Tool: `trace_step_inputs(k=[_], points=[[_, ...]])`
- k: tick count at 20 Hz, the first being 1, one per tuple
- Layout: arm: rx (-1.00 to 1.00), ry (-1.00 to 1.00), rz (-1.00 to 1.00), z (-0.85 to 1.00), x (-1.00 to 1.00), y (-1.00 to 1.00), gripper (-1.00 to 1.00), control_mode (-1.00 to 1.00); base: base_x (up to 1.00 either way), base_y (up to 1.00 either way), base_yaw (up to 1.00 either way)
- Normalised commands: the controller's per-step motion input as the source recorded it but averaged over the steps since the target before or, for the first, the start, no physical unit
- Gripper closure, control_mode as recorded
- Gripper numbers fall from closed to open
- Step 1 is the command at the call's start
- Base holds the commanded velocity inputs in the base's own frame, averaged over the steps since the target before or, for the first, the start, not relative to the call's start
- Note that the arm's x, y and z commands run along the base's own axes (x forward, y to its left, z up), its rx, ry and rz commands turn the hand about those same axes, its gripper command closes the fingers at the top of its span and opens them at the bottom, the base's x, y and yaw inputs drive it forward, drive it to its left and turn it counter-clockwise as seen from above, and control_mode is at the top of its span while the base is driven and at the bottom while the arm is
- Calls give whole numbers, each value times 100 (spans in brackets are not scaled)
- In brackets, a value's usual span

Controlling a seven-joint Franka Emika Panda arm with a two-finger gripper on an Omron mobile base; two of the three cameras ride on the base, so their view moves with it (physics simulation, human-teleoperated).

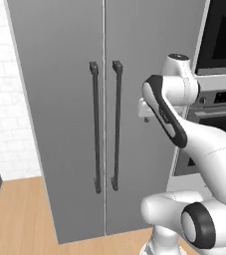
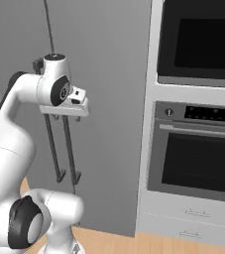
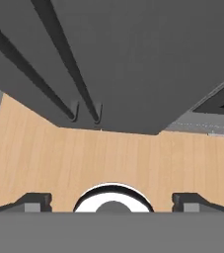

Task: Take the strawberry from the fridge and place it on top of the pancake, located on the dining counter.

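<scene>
**Open Gripper Hanging Before the Shut Fridge**

While the two dark fingertips (image 3: 32,201) are standing far apart at 7 and 5 o'clock in the hand view, nothing is lying between them; the gripper (image 3: 111,201) is spread wide and holding nothing. Past the tips, the hand camera is looking down at light wood flooring (image 3: 108,153), with the lower ends of the two dark bar handles (image 3: 74,111) hanging at 11 o'clock against the grey door face.

In the right base view the gripper (image 2: 64,117) is pointing downward, just in front of the handles and apart from them. In the left base view the hand is sitting at 3 o'clock of the handles, partly hidden behind the white arm (image 1: 184,134).

The fridge (image 1: 69,124) is standing with both matte grey doors shut, the handles (image 1: 106,127) running side by side along the centre seam. At 3 o'clock of the fridge, a built-in wall oven (image 2: 198,149) with a dark glass door is sitting in a pale cabinet, with a second dark-fronted oven (image 2: 200,42) above it and two drawers (image 2: 191,221) below. White tiled wall (image 1: 5,99) is showing at 9 o'clock of the fridge.
</scene>
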Motion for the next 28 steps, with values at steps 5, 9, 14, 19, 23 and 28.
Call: trace_step_inputs(k=[5,9,14,19,23,28], points=[[0,0,0,0,0,0,-100,100,-30,79,0],[0,0,0,0,0,0,-100,100,-16,20,0],[0,0,0,0,0,0,-100,100,-54,-1,1],[0,0,0,0,0,0,-100,100,-58,4,0],[0,0,0,0,0,0,-100,100,-29,1,0],[0,-7,0,-13,6,0,-100,-100,0,1,0]])
